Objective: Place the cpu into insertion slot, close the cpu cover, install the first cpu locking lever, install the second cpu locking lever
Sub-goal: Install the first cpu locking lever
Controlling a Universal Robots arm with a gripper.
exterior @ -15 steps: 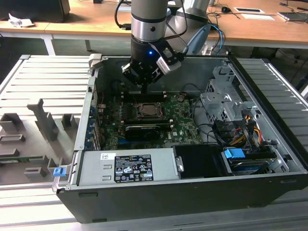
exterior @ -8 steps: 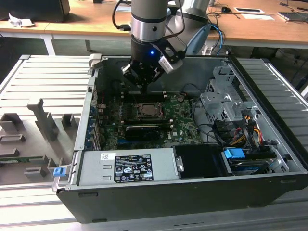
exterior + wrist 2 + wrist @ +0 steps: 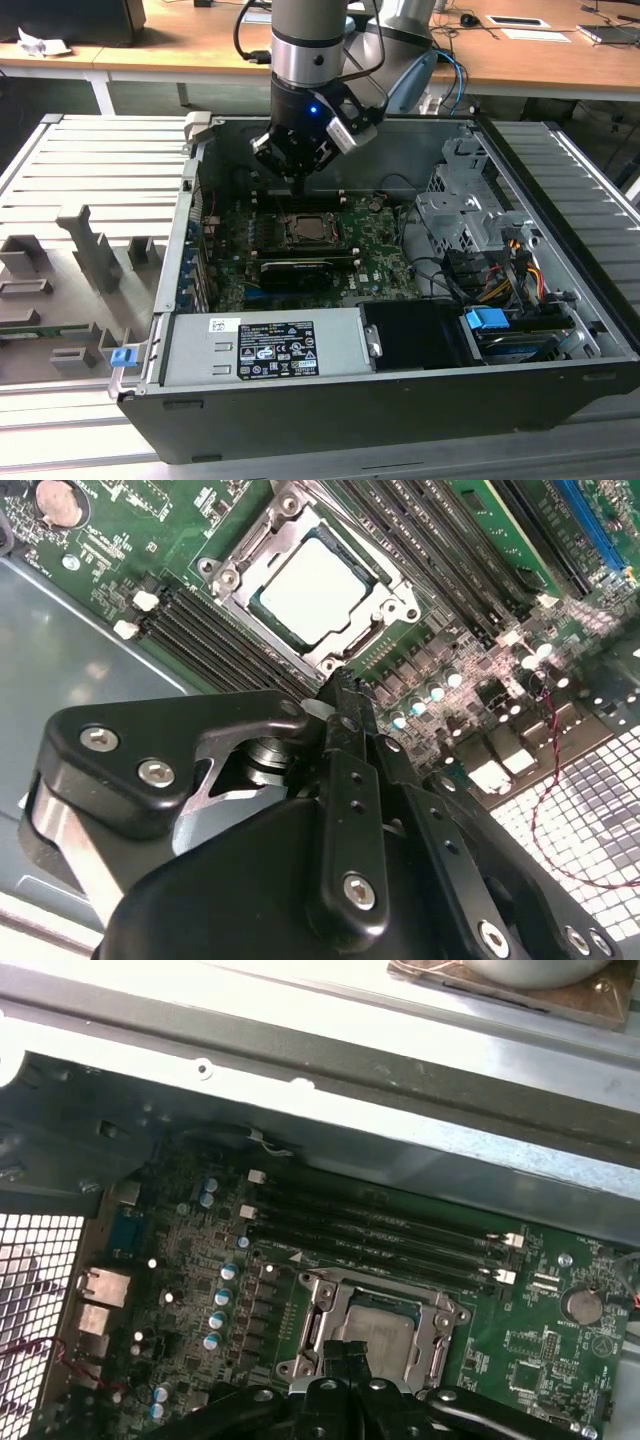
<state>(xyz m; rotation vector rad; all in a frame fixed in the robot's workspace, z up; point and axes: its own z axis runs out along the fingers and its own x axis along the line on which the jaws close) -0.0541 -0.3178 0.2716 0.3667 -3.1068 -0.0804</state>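
The cpu (image 3: 315,590) lies flat in the insertion slot (image 3: 305,232) on the green board (image 3: 375,255), its pale silver face up. The cpu cover (image 3: 250,555), a silver frame, lies down around the chip and leaves its middle showing; both also appear in the first wrist view, the cpu (image 3: 385,1335) inside the cover (image 3: 318,1325). My gripper (image 3: 297,178) hangs just above the socket's far edge in the exterior view. In both wrist views its black fingertips (image 3: 340,685) are pressed together, shut, with nothing seen between them, at the socket's rim (image 3: 352,1355).
The board sits deep inside an open computer case (image 3: 190,200) with metal walls all round. Long black memory slots (image 3: 380,1230) run beside the socket. A black card (image 3: 295,272), a grey power supply (image 3: 265,350) and a drive cage (image 3: 470,215) crowd it.
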